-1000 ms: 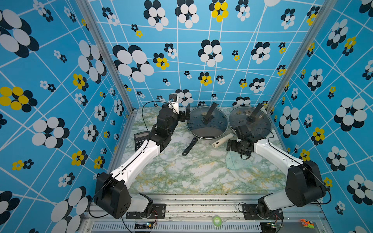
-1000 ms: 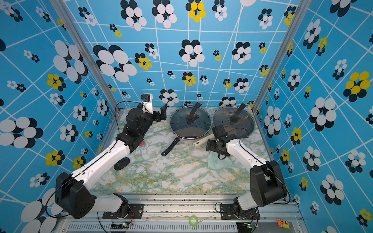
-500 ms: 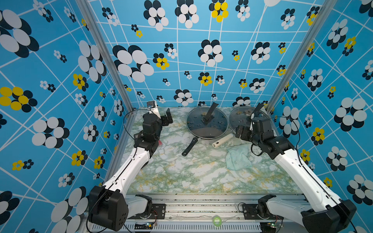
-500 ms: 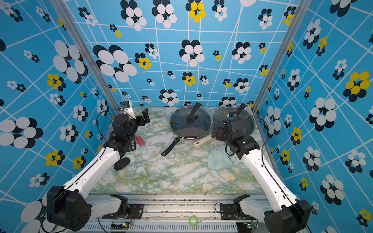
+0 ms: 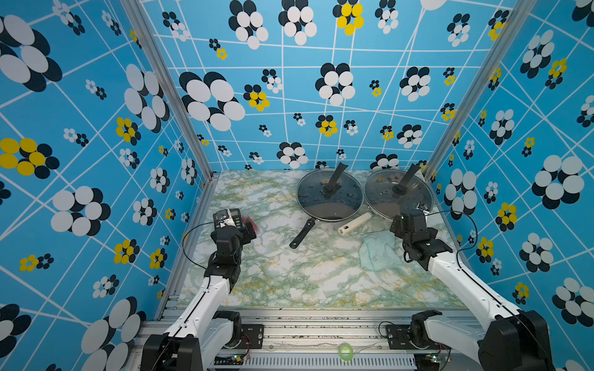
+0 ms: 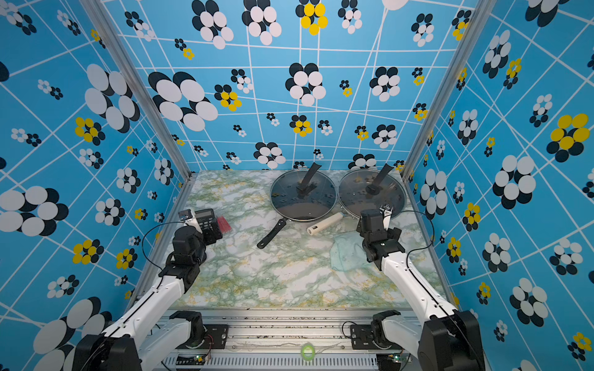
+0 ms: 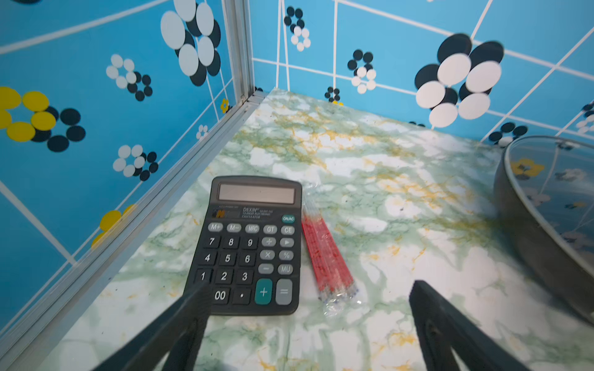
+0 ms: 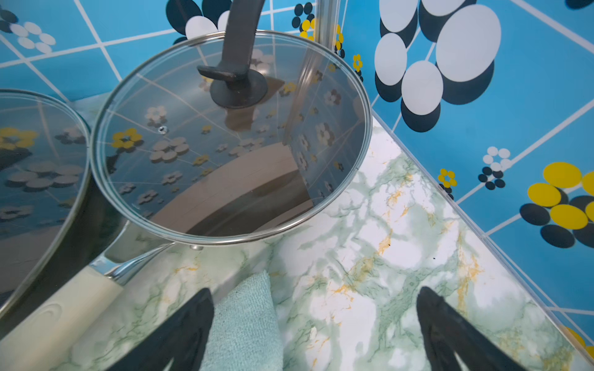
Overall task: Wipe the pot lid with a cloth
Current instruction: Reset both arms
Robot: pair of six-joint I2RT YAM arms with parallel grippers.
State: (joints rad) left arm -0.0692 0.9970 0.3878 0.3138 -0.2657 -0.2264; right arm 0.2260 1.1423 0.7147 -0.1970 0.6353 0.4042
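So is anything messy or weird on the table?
Nothing is spilled or broken. The mint-green cloth lies rumpled near the cream-handled pan. At the opposite side, a calculator and a packet of red pens lie side by side, odd company for cookware.

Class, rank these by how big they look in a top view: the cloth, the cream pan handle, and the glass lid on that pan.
Largest: glass lid.
Next: cloth.
Smallest: cream pan handle.
No two look alike in size.
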